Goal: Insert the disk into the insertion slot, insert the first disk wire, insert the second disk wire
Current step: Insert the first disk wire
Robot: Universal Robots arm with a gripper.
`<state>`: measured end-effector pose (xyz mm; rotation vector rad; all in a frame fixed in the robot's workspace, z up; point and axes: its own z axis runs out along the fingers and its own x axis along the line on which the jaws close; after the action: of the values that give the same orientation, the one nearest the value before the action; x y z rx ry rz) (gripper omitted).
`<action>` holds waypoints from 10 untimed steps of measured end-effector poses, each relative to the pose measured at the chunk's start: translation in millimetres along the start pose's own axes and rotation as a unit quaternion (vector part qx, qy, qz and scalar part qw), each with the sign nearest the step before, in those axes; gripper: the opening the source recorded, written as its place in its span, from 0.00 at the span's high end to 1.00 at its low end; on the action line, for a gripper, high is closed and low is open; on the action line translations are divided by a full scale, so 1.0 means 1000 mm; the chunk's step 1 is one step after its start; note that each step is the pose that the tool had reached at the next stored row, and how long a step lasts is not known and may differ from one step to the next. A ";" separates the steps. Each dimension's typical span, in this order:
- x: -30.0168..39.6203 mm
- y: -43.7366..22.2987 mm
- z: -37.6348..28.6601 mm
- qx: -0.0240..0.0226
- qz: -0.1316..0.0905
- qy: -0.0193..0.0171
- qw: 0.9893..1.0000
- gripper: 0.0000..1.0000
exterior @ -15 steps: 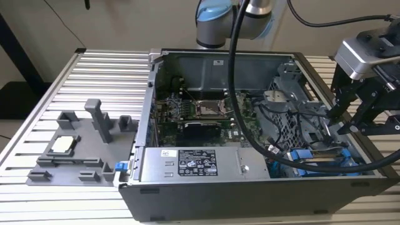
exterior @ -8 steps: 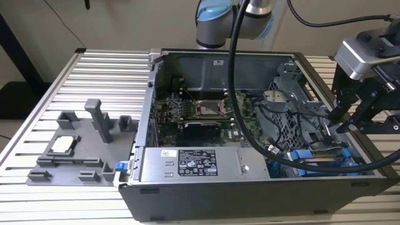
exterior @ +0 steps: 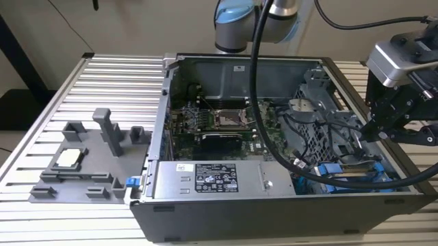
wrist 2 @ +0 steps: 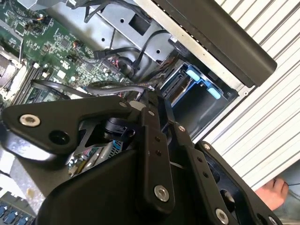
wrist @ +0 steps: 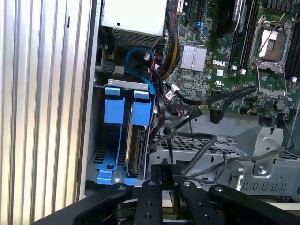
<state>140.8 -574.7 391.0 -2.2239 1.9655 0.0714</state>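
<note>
We see the disk [wrist: 137, 147] already sitting in the insertion slot [wrist: 99, 140], in a corner of the open computer case [exterior: 205, 215]. It stands on its edge in its blue frame, just beside another blue carrier [wrist: 114, 112] that looks empty to us. So we think the first step is done. The claw [wrist: 166, 169] hangs over that corner of the case, close to the slot and to one end of the disk. The claw is nearly closed, but we cannot tell if there is anything in it. The two wire steps look not done yet. Black wires [wrist: 201, 96] lie loose over the metal next to the slot, and their ends seem to hang free. A blue wire [wrist: 136, 54] curls near the tab end of the slot, but we cannot tell if it is plugged into the disk.
</note>
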 end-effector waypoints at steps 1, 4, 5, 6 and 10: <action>0.0000 0.0000 0.0000 0.000 0.000 0.000 1.000 0.81; 0.0000 0.0000 0.0001 0.000 0.000 0.000 1.000 0.81; 0.0000 0.0000 0.0001 0.000 0.000 0.000 1.000 0.81; 0.0000 0.0000 0.0003 0.000 0.000 0.000 1.000 0.81; 0.0004 0.0002 0.0029 -0.001 0.000 0.011 1.000 0.81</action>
<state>140.9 -574.6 388.0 -2.2351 1.9774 0.0504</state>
